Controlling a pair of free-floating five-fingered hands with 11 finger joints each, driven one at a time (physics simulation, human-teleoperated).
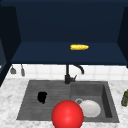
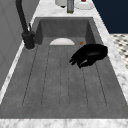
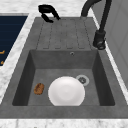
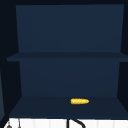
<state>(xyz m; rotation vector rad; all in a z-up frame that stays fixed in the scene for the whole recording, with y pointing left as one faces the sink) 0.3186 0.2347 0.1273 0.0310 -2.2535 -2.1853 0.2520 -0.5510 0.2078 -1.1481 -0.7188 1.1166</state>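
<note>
Here my left hand (image 1: 42, 97) hovers over the ribbed draining board (image 2: 62, 82) on the left part of the sink, palm down, fingers loosely curled and holding nothing. In the left side view the same hand (image 2: 88, 55) hangs just above the grooves, near the front edge of the board, fingertips pointing toward the tap (image 2: 25, 27). In the right side view it (image 3: 47, 12) sits at the far end of the board.

To my hand's right lies the sink basin (image 3: 30, 72). A white plate (image 3: 66, 91) rests on its floor beside the round drain (image 3: 82, 79), well apart from my hand. A small brown object (image 3: 39, 88) lies on the basin floor just beside the plate; I cannot tell what it is.

A red ball (image 1: 67, 114) shows at the sink's front edge, between my hand and the plate (image 1: 90, 108) as the front view has it.

Above the sink, a yellow corn cob (image 4: 79, 101) lies on the lowest shelf of the dark blue cabinet (image 4: 67, 37). A dark green bottle (image 1: 124, 98) stands on the marble tabletop (image 1: 7, 100) at far right. No writing or label can be read anywhere.
</note>
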